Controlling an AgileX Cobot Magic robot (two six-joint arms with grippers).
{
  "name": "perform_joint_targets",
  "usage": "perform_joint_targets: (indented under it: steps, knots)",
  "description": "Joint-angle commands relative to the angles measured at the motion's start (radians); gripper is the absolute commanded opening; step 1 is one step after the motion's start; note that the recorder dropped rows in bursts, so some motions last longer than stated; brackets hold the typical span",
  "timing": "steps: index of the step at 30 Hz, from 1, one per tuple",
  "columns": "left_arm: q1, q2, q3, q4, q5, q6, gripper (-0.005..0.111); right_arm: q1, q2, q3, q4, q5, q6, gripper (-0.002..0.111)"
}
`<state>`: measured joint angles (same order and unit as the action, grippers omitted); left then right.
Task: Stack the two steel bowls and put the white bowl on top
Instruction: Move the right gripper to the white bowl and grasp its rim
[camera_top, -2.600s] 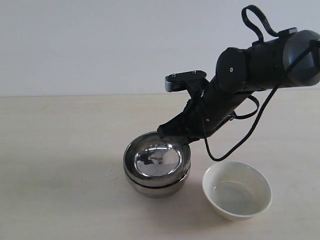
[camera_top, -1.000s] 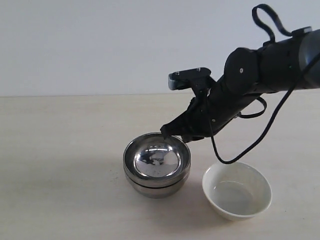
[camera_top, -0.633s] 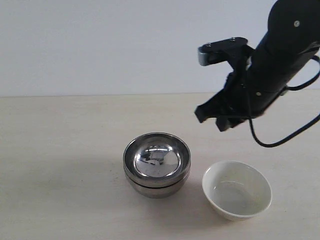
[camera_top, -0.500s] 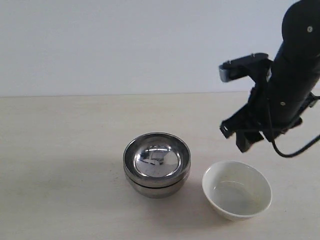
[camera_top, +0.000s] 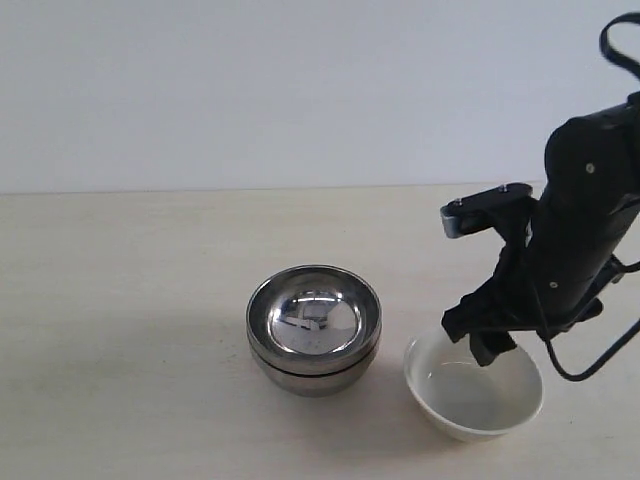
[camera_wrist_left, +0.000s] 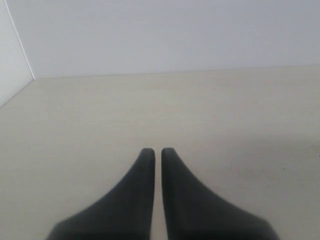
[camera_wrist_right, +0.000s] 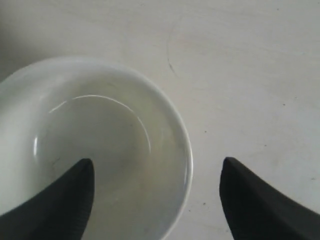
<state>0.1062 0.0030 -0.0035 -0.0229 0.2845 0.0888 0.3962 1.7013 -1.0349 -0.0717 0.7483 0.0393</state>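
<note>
The exterior view's edge cuts off the right arm, and the right gripper covers part of the rim of the white bowl. The lower steel bowl shows only its outer wall; the upper steel bowl hides its inside. In the right wrist view 2 edges cut the white bowl. The left gripper is blurred toward its base.

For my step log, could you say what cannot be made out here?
- Lower steel bowl: exterior view, inside hidden by the upper steel bowl nested in it.
- White bowl: right wrist view, cut off by the picture's edge.
- Right end effector: exterior view, too dark to tell contact with the bowl.
- Left end effector: outside the exterior view.
</note>
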Motion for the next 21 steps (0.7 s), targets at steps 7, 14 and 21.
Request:
perform_joint_targets:
  steps: [7, 14, 21]
  knots:
    - [0.001, -0.003, 0.003, -0.003, 0.0, -0.011, 0.004, -0.007, 0.166, 0.006, -0.05, -0.114, 0.055, 0.059]
    - [0.001, -0.003, 0.003, -0.003, 0.0, -0.011, 0.004, -0.007, 0.211, 0.006, -0.05, -0.147, 0.009, 0.046]
    - [0.001, -0.003, 0.003, -0.003, 0.0, -0.011, 0.004, -0.007, 0.19, 0.006, -0.05, -0.154, -0.017, 0.0]
